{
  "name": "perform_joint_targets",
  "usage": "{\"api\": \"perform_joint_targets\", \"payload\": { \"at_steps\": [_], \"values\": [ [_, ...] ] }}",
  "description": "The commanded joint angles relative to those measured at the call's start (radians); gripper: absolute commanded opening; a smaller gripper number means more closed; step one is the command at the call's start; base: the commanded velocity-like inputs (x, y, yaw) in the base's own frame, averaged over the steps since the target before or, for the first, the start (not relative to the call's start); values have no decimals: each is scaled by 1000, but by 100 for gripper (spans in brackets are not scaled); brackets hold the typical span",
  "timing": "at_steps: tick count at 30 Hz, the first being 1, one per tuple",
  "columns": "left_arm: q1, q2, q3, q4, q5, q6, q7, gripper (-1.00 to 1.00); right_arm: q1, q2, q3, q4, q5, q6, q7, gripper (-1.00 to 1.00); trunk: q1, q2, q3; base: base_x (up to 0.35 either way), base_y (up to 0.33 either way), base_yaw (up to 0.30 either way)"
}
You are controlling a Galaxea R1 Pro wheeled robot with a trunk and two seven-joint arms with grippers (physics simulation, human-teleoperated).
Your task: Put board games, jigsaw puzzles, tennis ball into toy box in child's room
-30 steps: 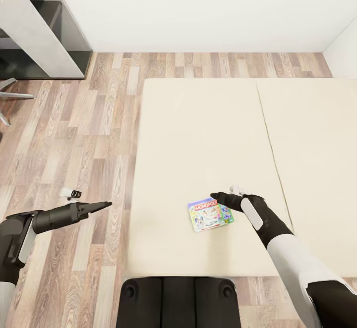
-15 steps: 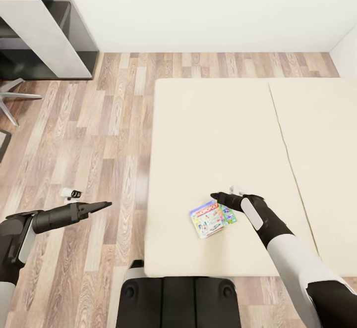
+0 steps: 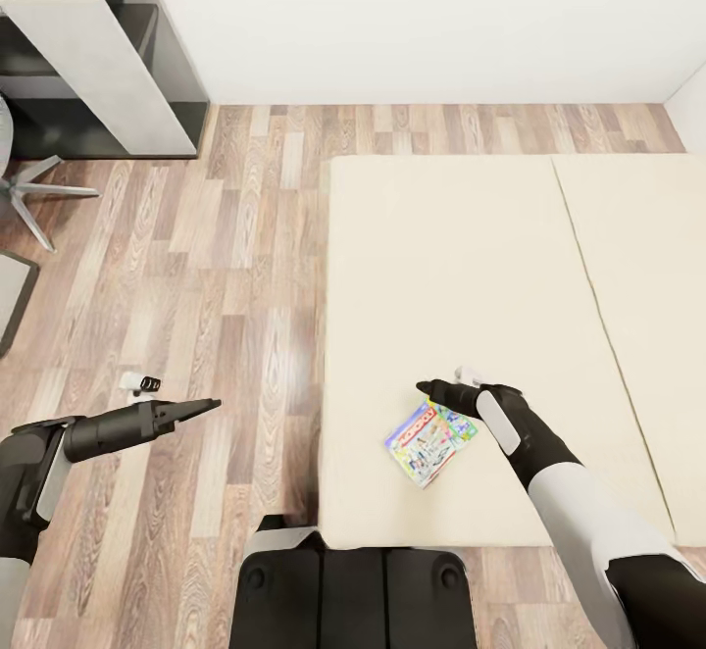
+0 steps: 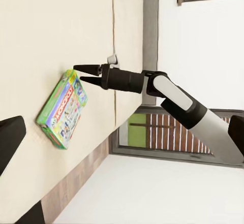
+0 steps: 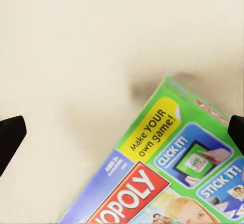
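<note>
One board game [image 3: 429,441], a green-edged multicolour box, lies flat on the beige bed [image 3: 471,267] near its front left corner. My right gripper [image 3: 424,389] hovers open just above the box's far corner, nothing between its fingers. The left wrist view has the same box [image 4: 61,109] with the right gripper [image 4: 79,74] beside its corner. Seen from the right wrist, the box [image 5: 168,178] sits below the spread fingers [image 5: 10,135]. My left gripper [image 3: 211,403] hangs open over the floor, left of the bed. The toy box, jigsaw puzzles and tennis ball are out of view.
The table's pale grey end panel [image 3: 108,71] with dark shelving stands at the far left by the wall. Chair legs [image 3: 34,198] spread in front of it. A small white and black piece beside my left gripper is part of its wrist. My dark base [image 3: 353,595] touches the bed's front edge.
The whole view has shifted, so the bed sits further right in the picture. The board game has turned and slid toward the mattress's left edge, staying by my right gripper. Both arms hold their pose.
</note>
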Motion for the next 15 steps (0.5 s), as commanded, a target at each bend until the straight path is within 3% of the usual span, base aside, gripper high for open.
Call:
{"api": "perform_joint_targets", "payload": {
  "at_steps": [1,9,15],
  "values": [
    [-1,0,0,0,0,11,-4,100,1,-1,3,1,-4,4,1,100,1,-1,-1,0,230,0],
    [-1,0,0,0,-1,11,-4,100,1,-1,3,-1,-4,4,1,100,1,-1,-1,0,220,0],
    [-1,0,0,0,0,11,-4,100,0,-1,3,-1,-4,4,1,100,1,-1,-1,0,37,0]
  ]
}}
